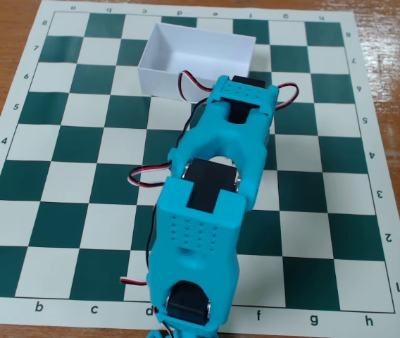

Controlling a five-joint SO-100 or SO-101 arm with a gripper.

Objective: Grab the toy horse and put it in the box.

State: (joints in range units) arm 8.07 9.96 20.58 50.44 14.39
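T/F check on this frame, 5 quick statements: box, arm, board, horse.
1. The box is open-topped and white. True.
2. The box lies on its side. False: it stands upright on the chessboard, opening up.
3. The toy horse is visible inside the box. False: the visible part of the interior shows nothing, and no horse is seen anywhere in the fixed view.
4. The arm is turquoise with red, black and white wires. True.
5. The gripper's fingers are clearly seen open. False: the arm's own body hides them, so their state cannot be told.
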